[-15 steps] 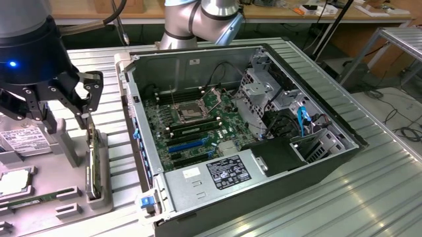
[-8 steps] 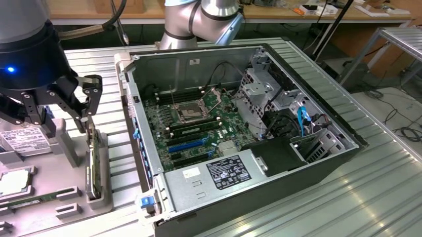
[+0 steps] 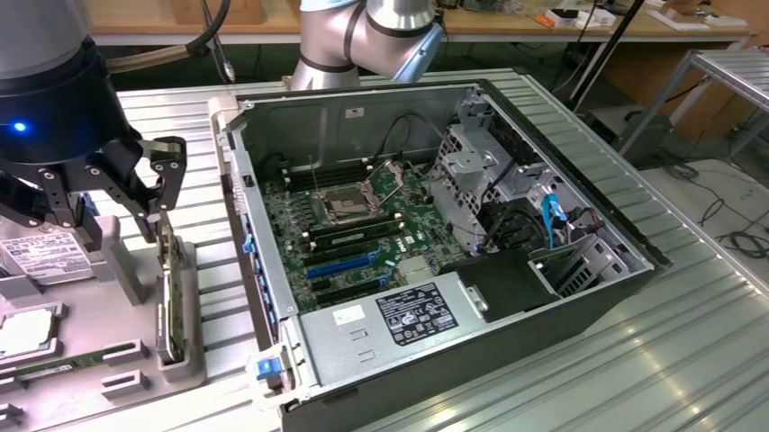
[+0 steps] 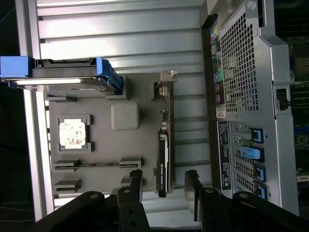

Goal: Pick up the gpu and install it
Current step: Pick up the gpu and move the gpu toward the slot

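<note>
Your hand hangs released just above the gpu, fingers spread either side of it. You see the card standing edgewise in the grey tray, beside the computer case.

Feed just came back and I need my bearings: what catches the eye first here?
The open computer case, motherboard exposed, dominates the exterior view's middle. At that view's left, the gripper hangs open above the gpu, which stands on edge in a grey parts tray.
</note>
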Motion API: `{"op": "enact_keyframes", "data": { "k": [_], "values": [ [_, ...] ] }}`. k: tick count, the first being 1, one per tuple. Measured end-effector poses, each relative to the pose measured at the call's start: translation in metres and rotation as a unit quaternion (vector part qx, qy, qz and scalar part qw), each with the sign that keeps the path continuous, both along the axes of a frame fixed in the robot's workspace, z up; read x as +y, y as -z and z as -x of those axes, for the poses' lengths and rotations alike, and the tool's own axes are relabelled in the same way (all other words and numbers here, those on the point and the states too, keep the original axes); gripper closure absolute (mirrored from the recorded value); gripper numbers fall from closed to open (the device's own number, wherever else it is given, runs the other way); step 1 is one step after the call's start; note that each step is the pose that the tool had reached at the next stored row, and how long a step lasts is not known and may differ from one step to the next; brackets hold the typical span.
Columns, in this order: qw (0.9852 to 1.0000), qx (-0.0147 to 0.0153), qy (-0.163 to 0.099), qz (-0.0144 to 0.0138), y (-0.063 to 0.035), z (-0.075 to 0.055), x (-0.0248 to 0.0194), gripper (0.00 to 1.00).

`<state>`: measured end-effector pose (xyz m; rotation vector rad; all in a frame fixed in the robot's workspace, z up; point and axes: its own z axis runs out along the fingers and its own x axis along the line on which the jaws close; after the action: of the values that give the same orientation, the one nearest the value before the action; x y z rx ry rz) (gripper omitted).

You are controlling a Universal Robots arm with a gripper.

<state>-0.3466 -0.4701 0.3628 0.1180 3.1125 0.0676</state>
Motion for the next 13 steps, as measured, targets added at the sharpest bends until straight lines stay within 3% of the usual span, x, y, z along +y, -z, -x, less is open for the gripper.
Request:
{"op": "enact_keyframes", "data": {
  "k": [7,13],
  "values": [
    [1.0000,0.0000,0.000,0.0000,0.0034,0.000,0.0000,0.52],
    [1.0000,0.0001,0.000,0.0000,0.0140,0.000,0.0000,0.52]
  ]
}}
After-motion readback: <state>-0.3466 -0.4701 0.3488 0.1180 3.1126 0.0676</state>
